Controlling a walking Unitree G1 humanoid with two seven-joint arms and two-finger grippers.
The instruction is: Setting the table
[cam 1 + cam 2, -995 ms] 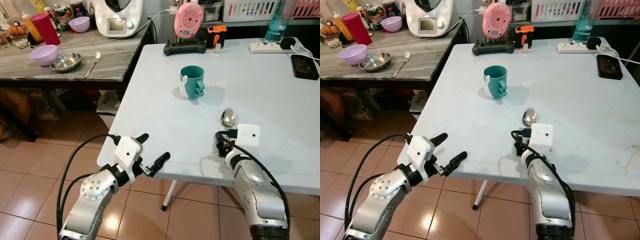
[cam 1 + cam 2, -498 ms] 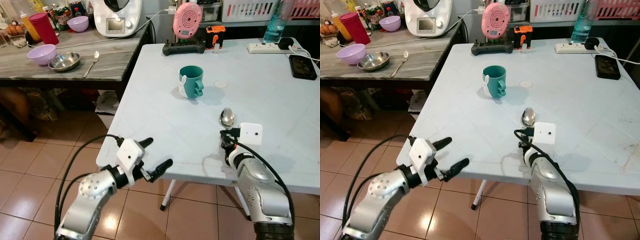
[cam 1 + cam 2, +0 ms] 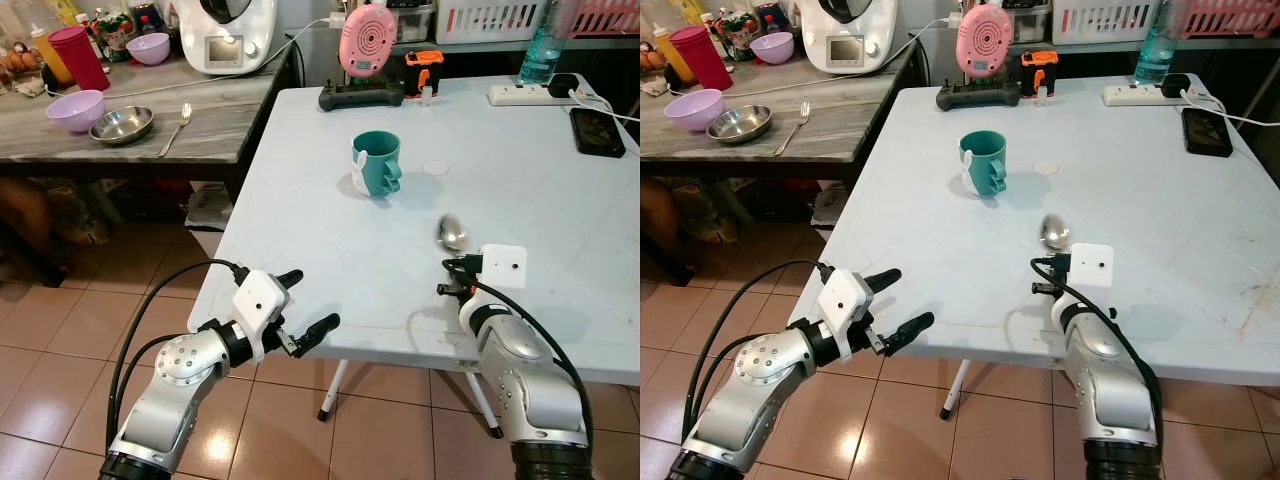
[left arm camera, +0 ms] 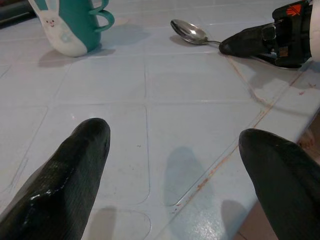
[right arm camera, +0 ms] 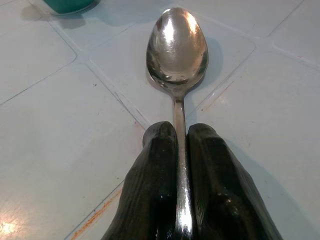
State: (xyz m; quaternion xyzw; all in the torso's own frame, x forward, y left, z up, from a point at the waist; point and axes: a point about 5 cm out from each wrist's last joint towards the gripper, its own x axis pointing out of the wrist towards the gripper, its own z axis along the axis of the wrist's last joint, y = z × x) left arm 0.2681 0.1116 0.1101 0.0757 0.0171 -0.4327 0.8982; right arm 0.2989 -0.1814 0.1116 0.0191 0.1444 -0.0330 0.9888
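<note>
Right gripper (image 5: 182,150) clenched on the handle of the shiny metal spoon (image 5: 177,50); spoon bowl lies low over the pale blue tiled table (image 3: 330,230), near the teal bunny mug (image 3: 378,164); left gripper (image 3: 305,305) released, idle at the table edge; risk: thin handle twisting or slipping on release, leaving the spoon askew.

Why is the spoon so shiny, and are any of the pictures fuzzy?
Right wrist view: the spoon mirrors the room light, a pale glare in its bowl, with a soft shadow beside it. Left wrist view: the near black fingers look slightly soft; the teal cup is sharp. Eye views: clear, evenly lit.
</note>
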